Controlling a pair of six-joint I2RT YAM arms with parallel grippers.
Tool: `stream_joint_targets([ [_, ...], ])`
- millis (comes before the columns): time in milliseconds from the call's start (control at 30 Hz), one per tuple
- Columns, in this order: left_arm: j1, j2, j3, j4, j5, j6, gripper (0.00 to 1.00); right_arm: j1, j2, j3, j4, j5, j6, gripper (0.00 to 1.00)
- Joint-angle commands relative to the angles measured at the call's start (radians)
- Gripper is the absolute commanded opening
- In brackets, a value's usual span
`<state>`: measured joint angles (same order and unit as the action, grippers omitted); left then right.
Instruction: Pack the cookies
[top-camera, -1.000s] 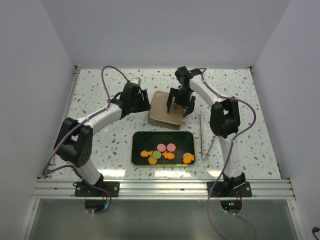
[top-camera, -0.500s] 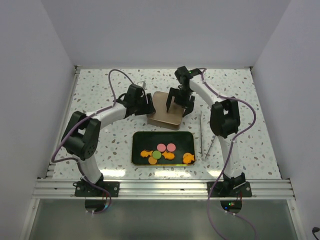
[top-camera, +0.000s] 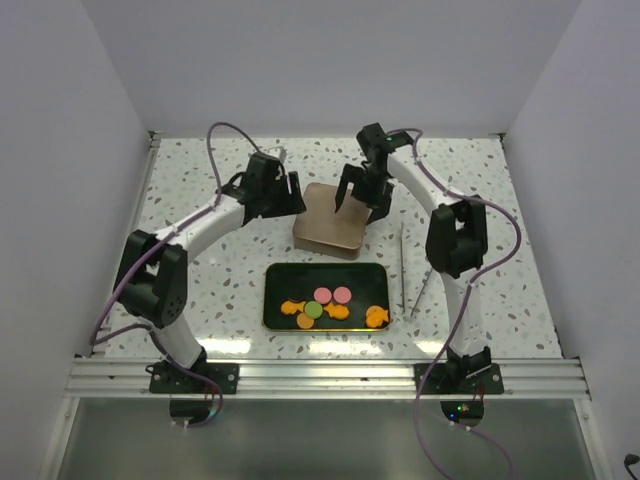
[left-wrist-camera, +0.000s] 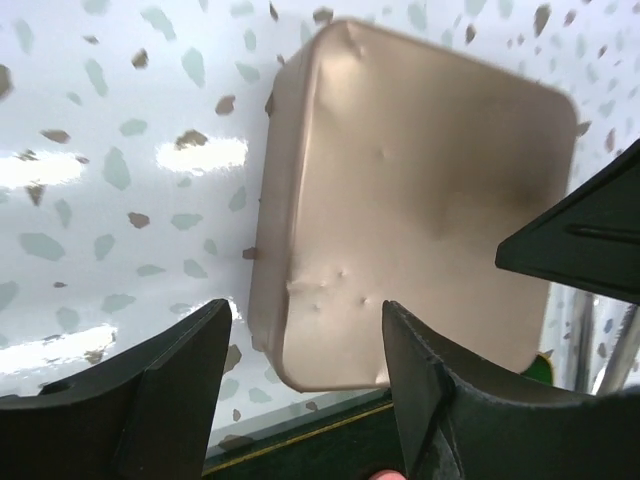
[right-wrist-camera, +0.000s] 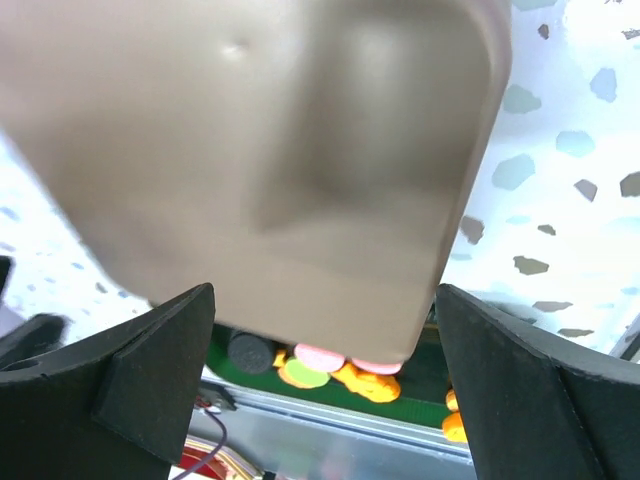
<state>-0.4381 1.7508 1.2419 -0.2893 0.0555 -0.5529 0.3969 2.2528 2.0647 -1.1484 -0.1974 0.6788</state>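
Left jaws stand spread with nothing between them, held low at the far left corner of a dull-gold square metal tin (top-camera: 328, 222) with rounded corners. Through the left wrist camera I see small dents in its flat top. Right jaws are spread wide as well, over the far right part of that tin. I cannot tell whether either pair touches it.

The tin sits on the white speckled counter (top-camera: 200, 270). Just in front of it, toward the arm bases, lies a black rectangular tray (top-camera: 300, 280) with a thin gold rim. The small flat cookies (top-camera: 338, 311) all lie inside this tray, gathered in its near half: two pink rounds side by side, one green round, and several orange pieces around them. Neither arm is near them. A thin grey metal rod (top-camera: 402, 262) lies on the counter just right of the tray.
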Motion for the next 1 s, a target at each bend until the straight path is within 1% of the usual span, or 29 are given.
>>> stream_joint_targets([
  [0,0.038,-0.140,0.082,-0.048,-0.034,0.025,0.68,-0.001,-0.142,0.057,0.022,0.013,-0.005,0.95],
  [133,0.087,-0.240,0.093,-0.083,-0.052,0.039,0.71,-0.001,-0.260,0.034,0.045,0.027,-0.019,0.95],
  [200,0.102,-0.304,0.088,-0.108,-0.085,0.056,0.73,0.000,-0.312,-0.014,0.076,0.016,-0.041,0.94],
  [267,0.127,-0.356,0.058,-0.117,-0.108,0.067,0.74,0.002,-0.411,-0.085,0.131,0.010,-0.062,0.94],
  [300,0.136,-0.414,0.041,-0.114,-0.114,0.076,0.75,0.002,-0.456,-0.116,0.153,0.006,-0.070,0.94],
  [333,0.151,-0.447,0.000,-0.110,-0.121,0.079,0.76,0.002,-0.494,-0.150,0.200,0.004,-0.080,0.94],
  [367,0.157,-0.479,-0.024,-0.103,-0.143,0.080,0.78,0.002,-0.580,-0.217,0.222,0.004,-0.105,0.94],
  [400,0.163,-0.543,-0.071,-0.097,-0.149,0.085,0.79,0.002,-0.623,-0.254,0.271,0.001,-0.119,0.95],
  [433,0.167,-0.574,-0.097,-0.093,-0.157,0.091,0.80,0.002,-0.668,-0.337,0.298,-0.010,-0.134,0.95],
  [467,0.167,-0.606,-0.122,-0.090,-0.173,0.093,0.80,0.002,-0.775,-0.383,0.329,-0.013,-0.162,0.95],
  [500,0.167,-0.672,-0.178,-0.088,-0.175,0.091,0.81,0.002,-0.826,-0.431,0.393,-0.016,-0.173,0.96],
  [533,0.168,-0.709,-0.208,-0.090,-0.183,0.087,0.81,0.003,-0.885,-0.530,0.426,-0.011,-0.185,0.96],
  [567,0.168,-0.785,-0.237,-0.091,-0.201,0.068,0.81,0.002,-0.986,-0.579,0.452,-0.005,-0.189,0.97],
  [600,0.168,-0.827,-0.305,-0.085,-0.209,0.062,0.82,0.002,-1.040,-0.628,0.501,0.003,-0.193,0.98],
  [633,0.168,-0.865,-0.338,-0.083,-0.218,0.056,0.83,0.002,-1.087,-0.723,0.519,0.016,-0.191,0.98],
  [667,0.168,-0.937,-0.393,-0.093,-0.242,0.047,0.84,0.002,-1.169,-0.765,0.532,0.022,-0.186,0.98],
  [700,0.168,-0.970,-0.416,-0.099,-0.250,0.045,0.86,0.002,-1.202,-0.832,0.535,0.030,-0.180,0.98],
  [767,0.168,-1.042,-0.450,-0.128,-0.252,0.050,0.89,0.002,-1.260,-0.880,0.510,0.032,-0.165,0.98],
  [833,0.168,-1.073,-0.475,-0.160,-0.256,0.054,0.90,0.002,-1.326,-0.923,0.451,0.030,-0.153,0.98],
  [900,0.168,-1.085,-0.463,-0.235,-0.281,0.067,0.90,0.002,-1.399,-0.948,0.406,0.027,-0.148,0.98],
  [967,0.168,-1.091,-0.457,-0.292,-0.339,0.077,0.90,0.002,-1.453,-1.003,0.397,0.036,-0.150,0.98],
])
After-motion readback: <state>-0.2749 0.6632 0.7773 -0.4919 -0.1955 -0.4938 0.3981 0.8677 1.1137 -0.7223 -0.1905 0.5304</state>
